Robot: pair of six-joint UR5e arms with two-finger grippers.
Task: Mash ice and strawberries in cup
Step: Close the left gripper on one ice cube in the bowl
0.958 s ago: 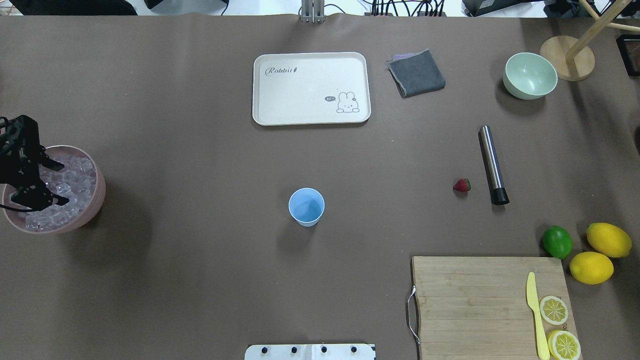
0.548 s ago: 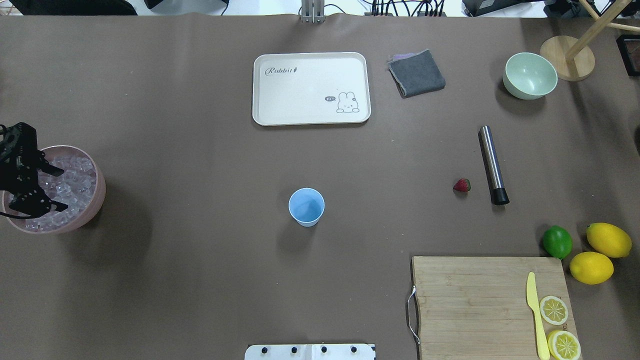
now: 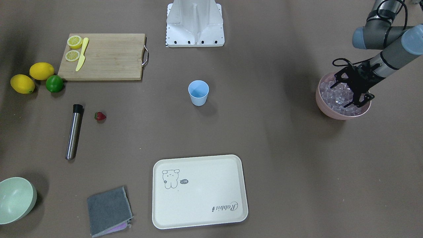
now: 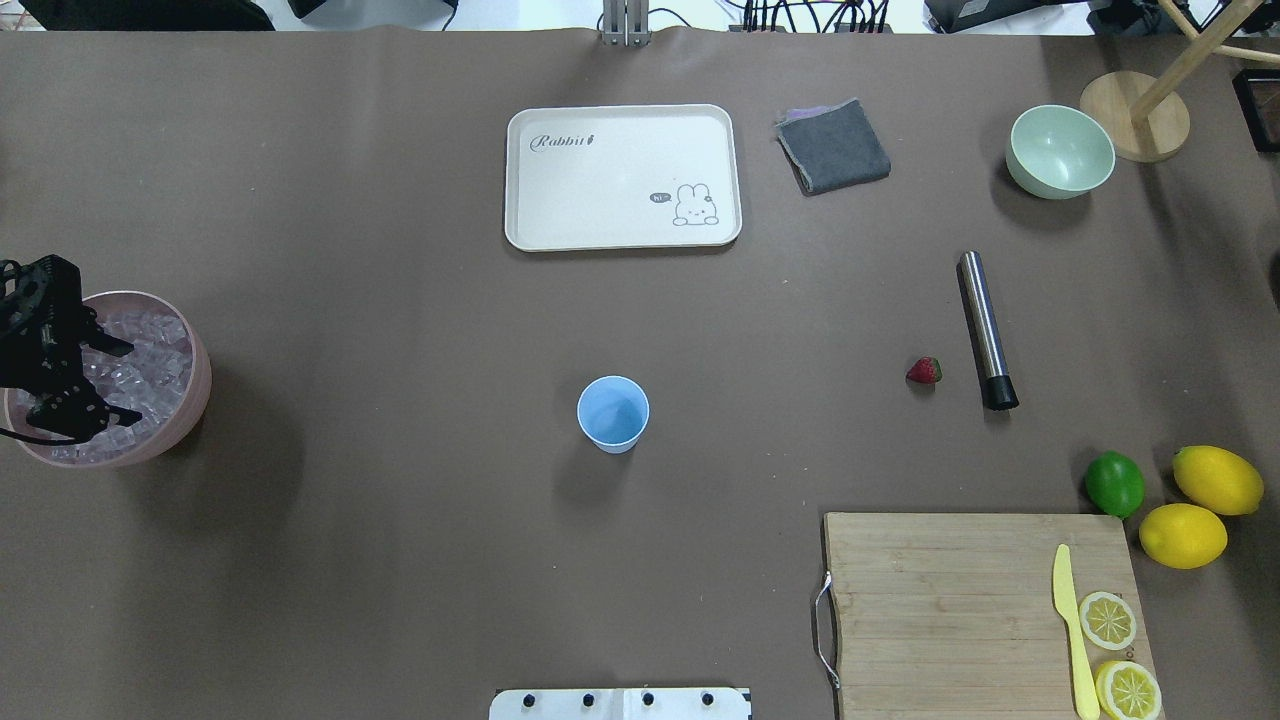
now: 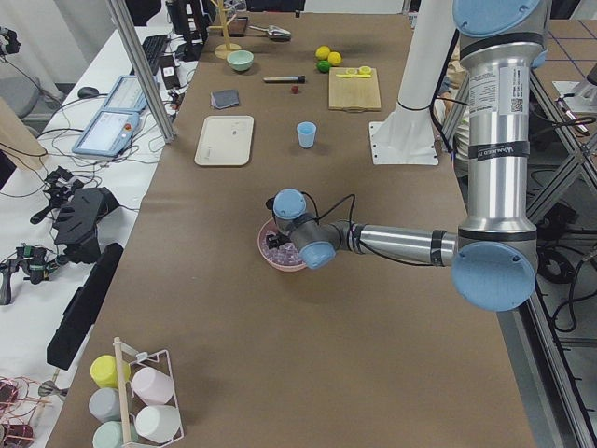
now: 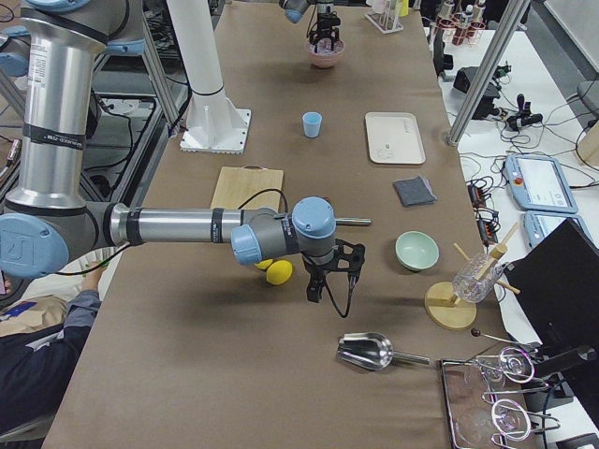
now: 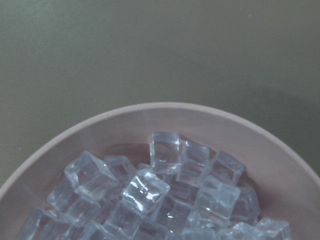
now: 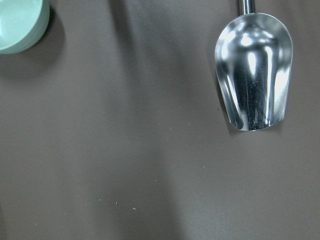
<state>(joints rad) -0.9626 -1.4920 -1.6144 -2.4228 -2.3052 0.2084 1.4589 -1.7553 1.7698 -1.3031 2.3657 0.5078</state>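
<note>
The light-blue cup (image 4: 613, 412) stands upright at the table's middle, also in the front view (image 3: 198, 92). The strawberry (image 4: 924, 371) lies on the table far to its right. Clear ice cubes (image 4: 150, 360) fill a pink bowl (image 4: 197, 392) at the left edge, seen close in the left wrist view (image 7: 160, 190). My left gripper (image 4: 128, 382) is open, its fingers low over the ice (image 3: 330, 96). My right gripper (image 6: 328, 285) shows in the exterior right view, over the table's right end, and I cannot tell its state.
A steel muddler (image 4: 985, 325) lies beside the strawberry. A white tray (image 4: 622, 177), grey cloth (image 4: 833, 146) and pale green bowl (image 4: 1060, 150) sit at the back. A cutting board (image 4: 960, 600) with knife and lemon slices, a lime (image 4: 1114, 483) and lemons are front right. A metal scoop (image 8: 254, 70) lies under the right wrist.
My left gripper has shifted slightly toward the near edge over the ice bowl, staying open. Nothing else has moved.
</note>
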